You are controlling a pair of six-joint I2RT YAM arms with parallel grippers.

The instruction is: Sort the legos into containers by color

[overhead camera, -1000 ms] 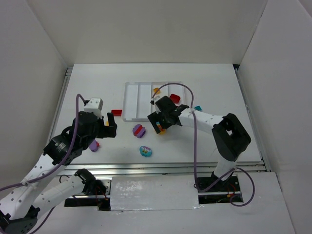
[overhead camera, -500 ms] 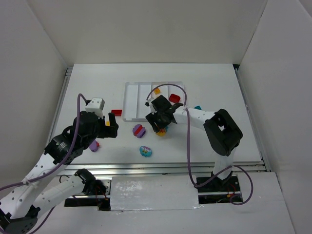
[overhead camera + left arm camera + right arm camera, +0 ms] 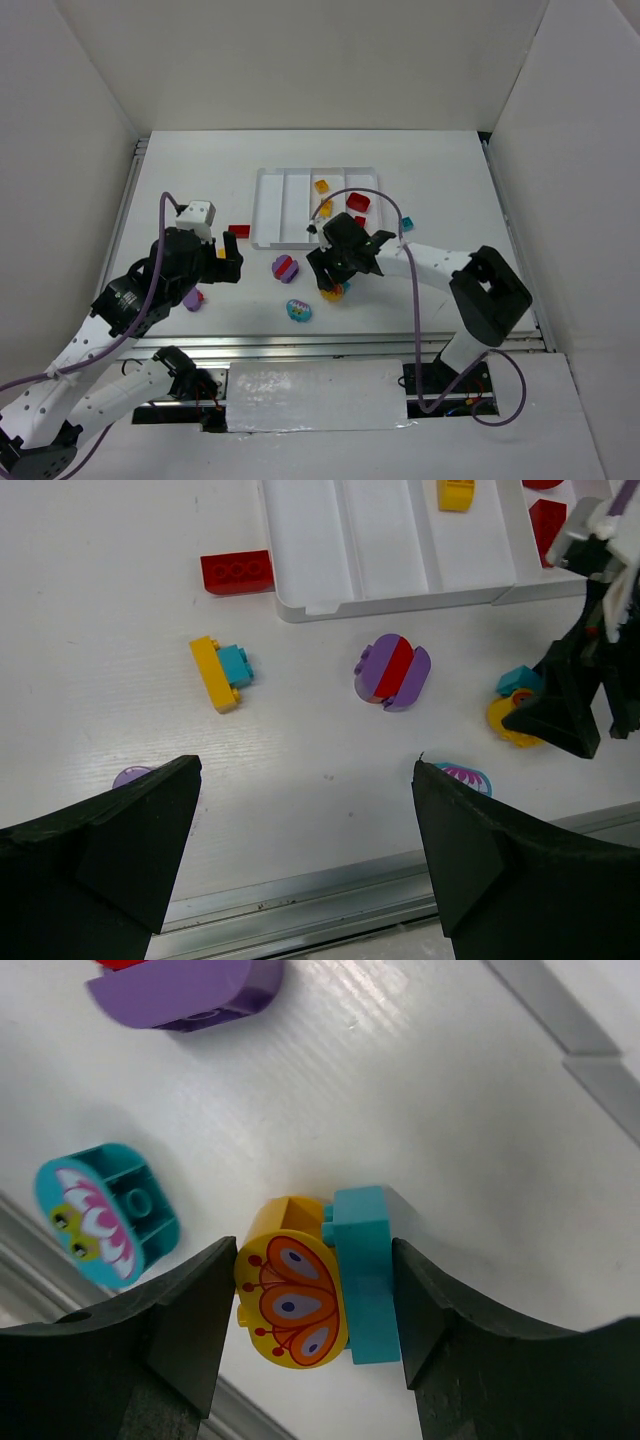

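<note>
Closing on a piece: that is the change. The right hand point(image 3: 312, 1260), which stood wide close by the tray a second ago, has drawn in. Both fingers now press the yellow-and-teal piece point(image 3: 295, 1305), one on the yellow butterfly face and one on the teal brick joined to it. Hand and piece have also shifted away from the white tray point(image 3: 262, 205), toward the near edge of the worktop point(image 3: 440, 170). Whether the piece is off the surface, I cannot tell.

The left hand point(image 3: 305, 770) is unchanged: spread wide, holding nothing, over the left of the worktop.

Finding: the pick looks made and the carry to the tray is due. A yellow brick point(image 3: 321, 186) lies in the third compartment from the left and a red brick point(image 3: 358, 202) in the fourth. The yellow lane seems the likely home — though the teal half makes that call doubtful.
</note>
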